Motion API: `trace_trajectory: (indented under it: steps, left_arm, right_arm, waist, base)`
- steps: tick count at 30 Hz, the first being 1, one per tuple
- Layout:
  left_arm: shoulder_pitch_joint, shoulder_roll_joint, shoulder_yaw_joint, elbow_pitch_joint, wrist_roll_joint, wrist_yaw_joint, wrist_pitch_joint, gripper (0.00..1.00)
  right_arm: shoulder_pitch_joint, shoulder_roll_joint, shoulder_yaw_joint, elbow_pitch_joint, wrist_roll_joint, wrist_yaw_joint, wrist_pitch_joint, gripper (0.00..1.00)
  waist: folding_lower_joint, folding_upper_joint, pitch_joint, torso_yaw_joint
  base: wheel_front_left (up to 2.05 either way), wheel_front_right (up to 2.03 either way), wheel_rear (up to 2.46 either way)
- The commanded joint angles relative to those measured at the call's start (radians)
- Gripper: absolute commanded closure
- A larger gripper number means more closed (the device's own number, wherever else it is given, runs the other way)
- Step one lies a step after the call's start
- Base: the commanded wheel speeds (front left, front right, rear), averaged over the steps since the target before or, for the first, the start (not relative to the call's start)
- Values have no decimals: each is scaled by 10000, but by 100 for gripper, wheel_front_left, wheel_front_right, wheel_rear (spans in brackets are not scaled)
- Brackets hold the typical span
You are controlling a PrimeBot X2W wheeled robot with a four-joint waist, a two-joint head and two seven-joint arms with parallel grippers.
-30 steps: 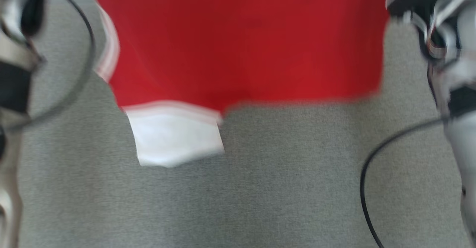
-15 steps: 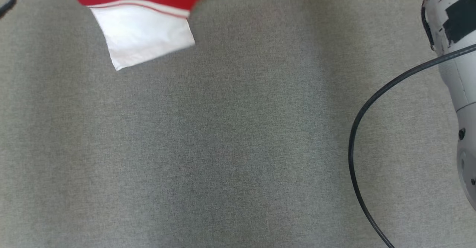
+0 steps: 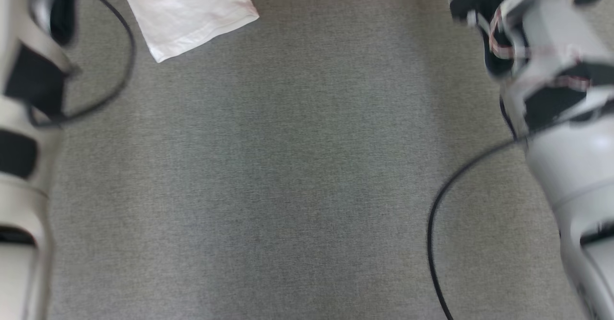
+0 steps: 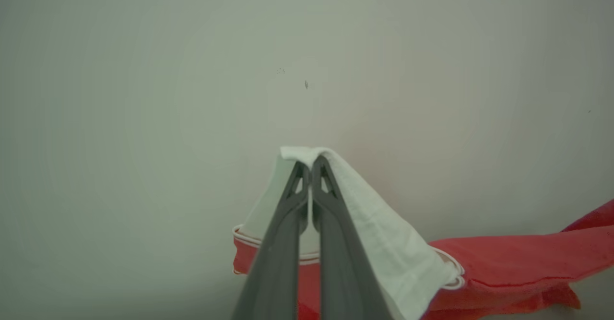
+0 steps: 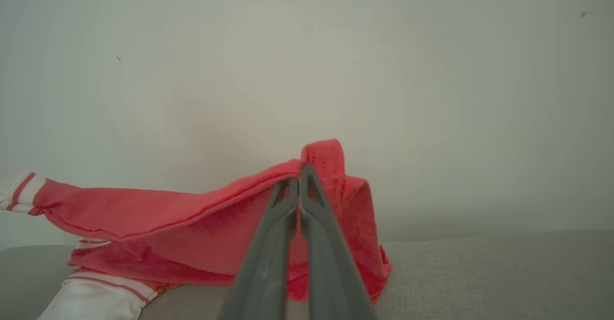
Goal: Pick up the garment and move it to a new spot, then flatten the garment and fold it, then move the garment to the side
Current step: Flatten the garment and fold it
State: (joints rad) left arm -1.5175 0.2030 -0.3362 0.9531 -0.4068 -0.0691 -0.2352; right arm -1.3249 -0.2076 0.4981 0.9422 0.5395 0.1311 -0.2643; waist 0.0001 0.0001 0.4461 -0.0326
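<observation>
Red cloth with white sleeves makes up the garment point(image 5: 168, 214), which is held up between the two grippers over a grey fabric surface point(image 3: 288, 190).

In the left wrist view, the left gripper point(image 4: 311, 164) has its two dark fingers pressed together. They pinch the edge of a white sleeve, which folds over the fingertips. From there the cloth slopes down, and the red body trails off toward the right edge of that view, with a pale wall point(image 4: 192, 70) behind it.

In the right wrist view, the right gripper point(image 5: 298, 173) is also clamped tight, its fingers nipping a raised fold of red cloth. The red body sags away to that view's left. Below it a white sleeve with a red stripe appears to rest on the grey surface.

From the head camera, a white sleeve lies at the top edge, left of centre, with a sliver of red above it. The left forearm point(image 3: 19, 118) and the right forearm point(image 3: 571, 166) are blurred at the two sides. A black cable point(image 3: 431, 224) curves beside the right one, and another loops beside the left.
</observation>
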Motion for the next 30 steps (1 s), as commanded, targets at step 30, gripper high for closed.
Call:
trace_trajectory:
  steps: [30]
  left_arm:
    - [15352,1395,545,-13490,-1035,3563,2511,100]
  right_arm:
    - [11295,-597,-1931,-6271,186,-6,19,100]
  waist:
    - [-1,-1,-2756,437]
  base:
    - [0,0,0]
